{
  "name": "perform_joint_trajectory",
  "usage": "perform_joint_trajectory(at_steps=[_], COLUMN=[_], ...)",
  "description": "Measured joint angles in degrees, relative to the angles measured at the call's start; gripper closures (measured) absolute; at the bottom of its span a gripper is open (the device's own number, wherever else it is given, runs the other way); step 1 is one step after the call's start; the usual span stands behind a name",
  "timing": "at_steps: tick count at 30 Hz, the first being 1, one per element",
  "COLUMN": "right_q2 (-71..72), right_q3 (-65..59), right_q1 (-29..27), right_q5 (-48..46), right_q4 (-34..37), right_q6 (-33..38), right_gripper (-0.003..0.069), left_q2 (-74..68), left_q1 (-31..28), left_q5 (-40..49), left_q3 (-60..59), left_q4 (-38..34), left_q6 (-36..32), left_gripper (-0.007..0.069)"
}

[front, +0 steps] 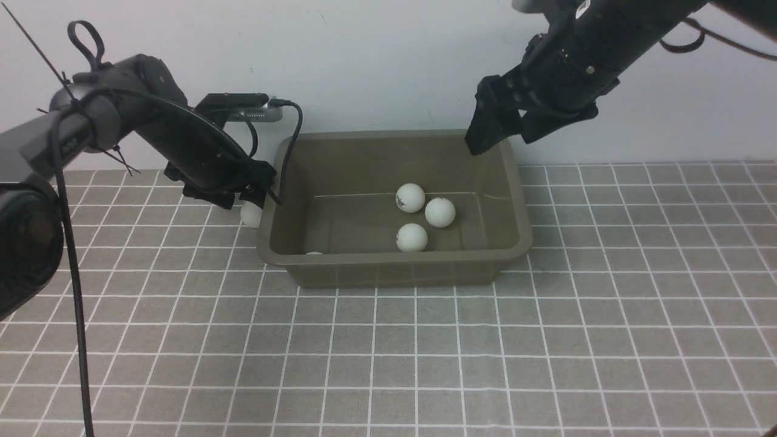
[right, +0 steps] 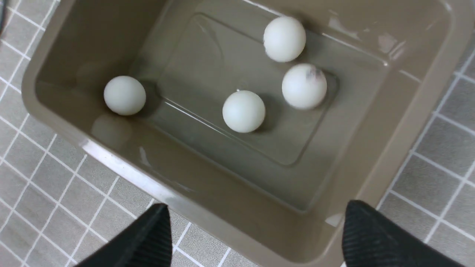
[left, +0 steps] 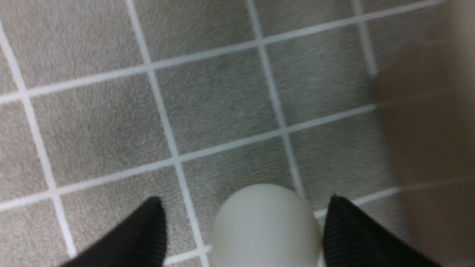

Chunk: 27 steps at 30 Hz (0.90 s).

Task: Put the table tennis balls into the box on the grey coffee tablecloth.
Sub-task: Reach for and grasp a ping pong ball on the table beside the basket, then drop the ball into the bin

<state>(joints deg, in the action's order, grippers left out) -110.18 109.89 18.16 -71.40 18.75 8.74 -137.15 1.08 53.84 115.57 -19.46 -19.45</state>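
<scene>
Checking your left hand (left: 243, 231): its fingers stand spread, with one ball (left: 266, 226) between them on the grey tablecloth (front: 376, 358), just outside the box (front: 393, 267); four balls (right: 243, 111) lie inside.

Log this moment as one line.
left gripper: open around ball outside box | right gripper: open, empty, above box | inside box: four balls | task: unfinished
</scene>
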Motion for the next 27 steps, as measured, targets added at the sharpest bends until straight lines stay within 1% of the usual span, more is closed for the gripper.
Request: perform_joint_trajectory(at_steps=[2,3,6,7,9,10,12,13,14,16,18,19,21,22,23,24,25,26,27], right_q2=[0.73,1.38,3.36,4.9,6.81,8.73,12.71,13.51,15.63,19.96,25.0,30.06,37.19,38.72,41.96,49.72,54.24,58.91,63.57], right_q3=[0.0,0.0,0.0,0.0,0.0,0.0,0.0,-0.05,-0.17,-1.13,-3.4,-6.93,-12.42,-13.06,-15.75,-22.59,-26.71,-30.99,-35.41], right_q1=[0.0,0.0,0.0,0.0,0.0,0.0,0.0,0.0,0.0,0.0,0.0,0.0,0.0,0.0,0.0,0.0,0.0,0.0,0.0], right_q5=[-0.14,-0.23,-0.35,-0.41,-0.41,-0.54,-0.73,-0.78,-0.79,-0.79,-0.79,-0.79,-0.84,-0.84,-0.84,-0.91,-0.93,-0.47,0.63], right_q4=[-0.31,-0.58,-2.03,-3.64,-5.99,-8.67,-14.47,-14.9,-16.98,-19.91,-21.53,-22.14,-22.21,-22.21,-22.07,-21.15,-20.41,-19.56,-18.75], right_q6=[0.0,0.0,-0.26,-0.82,-1.79,-3.08,-5.85,-6.09,-7.11,-8.74,-10.03,-11.11,-12.1,-12.24,-12.95,-14.5,-15.02,-15.37,-15.62], right_gripper=[0.0136,0.0152,0.0196,0.0226,0.026,0.0292,0.0374,0.0382,0.0426,0.0512,0.0597,0.0644,0.0664,0.0664,0.0668,0.0671,0.0671,0.0671,0.0671], left_q2=[-0.48,-0.53,-0.22,0.33,1.34,3.17,7.3,7.64,9.25,11.51,12.11,11.67,9.49,9.49,8.25,6.56,5.4,4.59,4.37], left_q1=[0.0,0.0,0.0,0.0,0.0,0.0,0.29,0.38,0.99,3.19,5.64,8.58,11.28,11.28,12.27,13.4,13.88,14.34,14.69], left_q5=[0.2,0.72,4.05,6.53,8.9,11.64,14.9,15.04,15.3,15.55,15.9,16.58,16.96,16.96,16.96,16.91,16.75,16.51,16.26], left_q3=[0.0,0.09,1.1,2.2,4.14,6.28,10.99,11.74,13.16,16.05,16.92,17.09,17.09,17.09,17.09,16.89,16.63,16.57,16.52], left_q4=[0.74,1.49,3.85,5.4,6.64,6.83,3.14,2.61,0.43,-5.2,-7.14,-6.96,-4.83,-4.83,-3.38,-1.4,0.19,1.62,2.47], left_q6=[0.7,1.06,2.01,3.38,4.72,6.1,6.9,6.82,6.3,2.95,0.24,-1.23,-1.47,-1.47,-0.62,1.47,3.58,5.65,6.87], left_gripper=[0.027,0.0284,0.0272,0.0272,0.0272,0.0272,0.0272,0.0272,0.0272,0.0272,0.0272,0.0272,0.0272,0.0272,0.0265,0.0225,0.018,0.0118,0.0077])
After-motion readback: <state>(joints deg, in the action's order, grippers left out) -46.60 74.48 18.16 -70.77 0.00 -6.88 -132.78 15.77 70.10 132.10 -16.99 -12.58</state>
